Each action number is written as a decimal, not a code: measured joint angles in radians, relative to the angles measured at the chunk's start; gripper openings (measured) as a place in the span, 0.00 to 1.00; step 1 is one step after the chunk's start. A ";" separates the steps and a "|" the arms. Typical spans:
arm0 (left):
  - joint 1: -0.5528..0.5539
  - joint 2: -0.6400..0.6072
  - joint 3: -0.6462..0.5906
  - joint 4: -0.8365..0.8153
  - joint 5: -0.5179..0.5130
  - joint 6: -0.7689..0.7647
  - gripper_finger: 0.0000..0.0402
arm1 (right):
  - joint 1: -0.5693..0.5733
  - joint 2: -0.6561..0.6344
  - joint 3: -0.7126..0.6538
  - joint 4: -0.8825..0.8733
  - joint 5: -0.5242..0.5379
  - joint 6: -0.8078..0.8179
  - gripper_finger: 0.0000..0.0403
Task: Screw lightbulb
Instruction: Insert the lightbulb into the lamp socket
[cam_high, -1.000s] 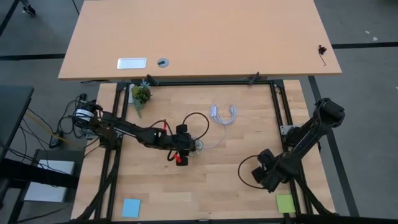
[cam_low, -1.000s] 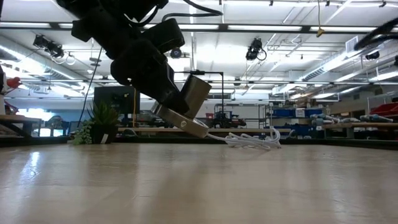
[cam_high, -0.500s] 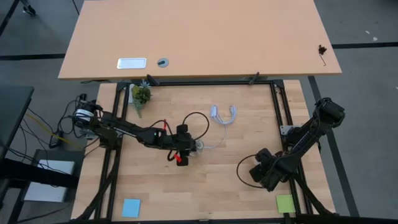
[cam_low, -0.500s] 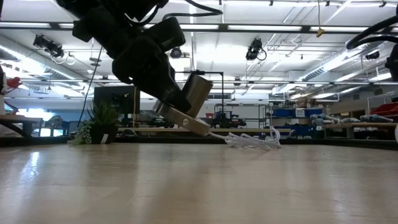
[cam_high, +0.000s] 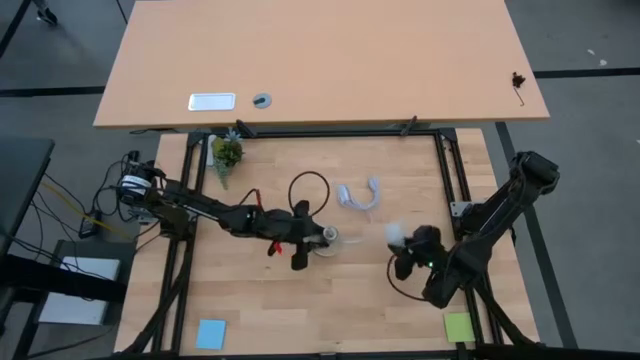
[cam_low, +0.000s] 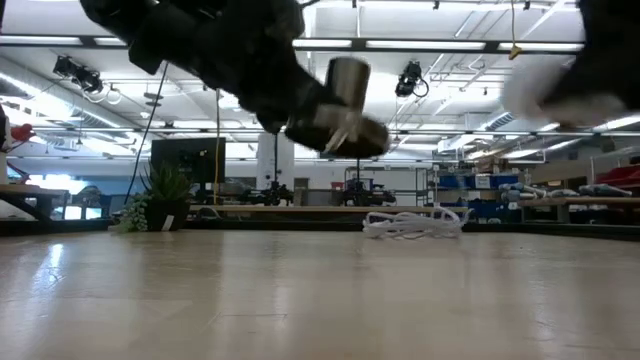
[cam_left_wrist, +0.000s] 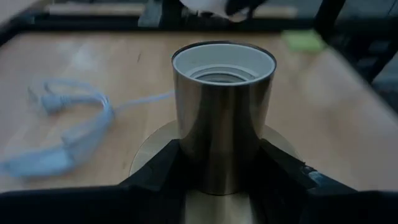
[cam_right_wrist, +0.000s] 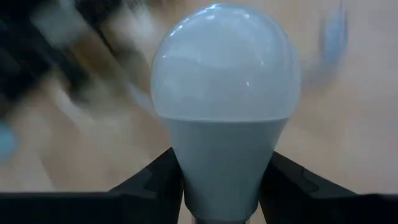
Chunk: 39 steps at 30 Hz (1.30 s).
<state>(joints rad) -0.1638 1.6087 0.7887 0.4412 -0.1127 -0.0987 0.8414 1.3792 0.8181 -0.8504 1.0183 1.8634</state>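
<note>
White lightbulb (cam_right_wrist: 224, 106) clamped in right tool (cam_high: 408, 252), lower right of high view; metal socket (cam_left_wrist: 222, 112) gripped by left tool (cam_high: 305, 240) at centre. Bringing-together step; next, aligning base with socket mouth.

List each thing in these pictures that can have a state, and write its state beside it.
Lightbulb: held in the right tool, off the table, not yet in the socket.
Socket: held in the left tool, lifted off the table, empty.
White cable: lying loosely coiled on the table.
Small plant: standing at the table's far left corner.
</note>
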 joint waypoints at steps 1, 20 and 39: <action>0.000 0.000 -0.003 0.035 0.009 -0.007 0.40 | -0.005 -0.010 0.006 0.010 0.090 -0.026 0.43; 0.025 0.001 -0.004 0.263 0.103 -0.082 0.40 | -0.350 0.050 0.066 1.496 -0.002 -1.767 0.43; 0.028 0.001 -0.004 0.267 0.097 -0.061 0.40 | -0.494 0.174 0.065 1.598 -0.347 -1.900 0.43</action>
<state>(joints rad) -0.1356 1.6093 0.7849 0.7078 -0.0154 -0.1594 0.3477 1.5532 0.8833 0.7471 0.6712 -0.0368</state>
